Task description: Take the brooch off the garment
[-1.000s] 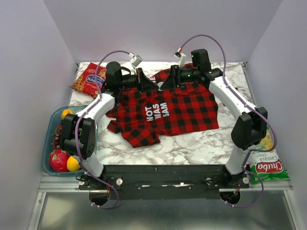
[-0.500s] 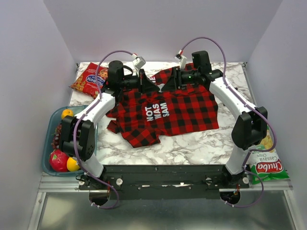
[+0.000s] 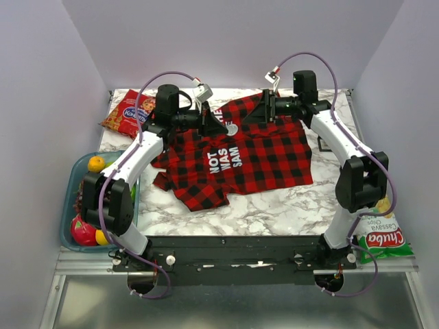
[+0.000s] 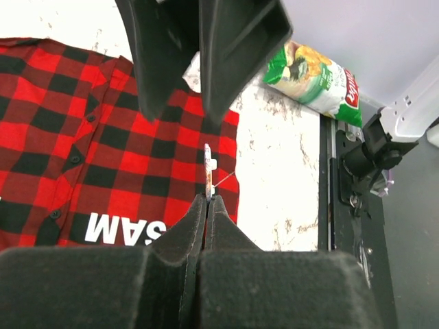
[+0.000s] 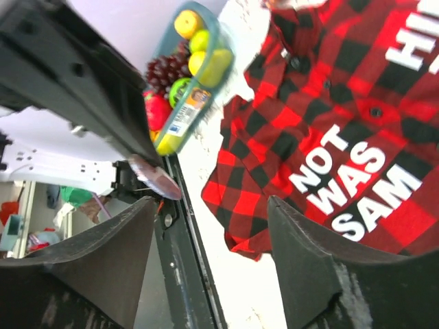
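Marble-patterned tabletop (image 3: 274,199) between lilac walls carries the scene. The left gripper (image 4: 208,200) has its fingers pressed together on the small round silvery-grey brooch (image 3: 232,129). The brooch is edge-on in the left wrist view with its thin pin showing bare, and from above it is a pale disc. It is held above the middle of the red-and-black checked short-sleeved shirt with white block lettering (image 3: 267,154). Half a second ago the right gripper (image 3: 265,110) sat close against the left one. It has since drawn back toward the shirt's far right corner, fingers spread and empty. Both arms reach over the shirt's far edge, wrists turned inward to face each other. Beyond the shirt's left sleeve lies a red snack packet (image 3: 127,113).
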Robot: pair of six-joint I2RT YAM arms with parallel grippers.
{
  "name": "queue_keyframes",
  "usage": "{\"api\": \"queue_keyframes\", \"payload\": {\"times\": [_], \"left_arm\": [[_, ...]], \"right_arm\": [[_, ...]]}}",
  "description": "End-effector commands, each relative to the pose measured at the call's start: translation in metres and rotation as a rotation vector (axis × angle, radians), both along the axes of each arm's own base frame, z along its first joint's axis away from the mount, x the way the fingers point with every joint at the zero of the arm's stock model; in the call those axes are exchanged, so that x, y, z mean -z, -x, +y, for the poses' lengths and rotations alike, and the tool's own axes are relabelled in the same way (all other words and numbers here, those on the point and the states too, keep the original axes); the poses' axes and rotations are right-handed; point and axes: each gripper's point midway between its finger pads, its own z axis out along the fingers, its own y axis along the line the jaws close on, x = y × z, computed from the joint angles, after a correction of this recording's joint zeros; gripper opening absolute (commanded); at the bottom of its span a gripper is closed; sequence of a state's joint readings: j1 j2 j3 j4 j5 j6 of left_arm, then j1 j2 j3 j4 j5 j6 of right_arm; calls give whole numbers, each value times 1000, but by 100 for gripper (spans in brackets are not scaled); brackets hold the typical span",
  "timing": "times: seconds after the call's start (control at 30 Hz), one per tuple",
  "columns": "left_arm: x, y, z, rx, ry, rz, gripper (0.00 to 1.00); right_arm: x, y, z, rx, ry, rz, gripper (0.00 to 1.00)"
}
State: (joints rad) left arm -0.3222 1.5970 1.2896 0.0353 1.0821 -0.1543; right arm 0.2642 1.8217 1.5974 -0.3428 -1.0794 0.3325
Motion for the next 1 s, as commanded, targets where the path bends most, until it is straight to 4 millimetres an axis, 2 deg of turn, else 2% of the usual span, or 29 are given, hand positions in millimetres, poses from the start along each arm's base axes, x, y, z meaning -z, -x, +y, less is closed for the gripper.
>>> {"api": "queue_keyframes", "payload": {"times": [0.0,0.03,0.17,0.27,0.3,0.33,0.37,0.47,0.67,0.97], "left_arm": [[-8,7,0,19,-11,-5,0],[-7,6,-1,24,-8,2,0],[-9,5,-3,30,8,23,0],[-23,4,-5,35,66,55,0],[-32,1,-6,38,106,8,0],[-38,4,-7,36,141,83,0],[-43,4,-7,37,160,83,0],[-51,7,-8,59,194,82,0],[-45,8,-9,65,191,102,0],[-42,7,-8,55,182,108,0]], "right_arm": [[-55,20,0,-125,-105,-181,75],[-58,21,0,-128,-100,-199,75],[-38,22,-6,-121,-22,-253,75],[-25,26,-10,-142,45,-320,72],[-22,24,-11,-134,66,-334,71],[-21,24,-12,-136,75,-339,68],[-19,25,-12,-137,79,-335,66],[-26,27,-8,-143,50,-323,63],[-47,31,6,-152,-8,-308,62],[-65,47,19,-211,-86,-273,62]]}}
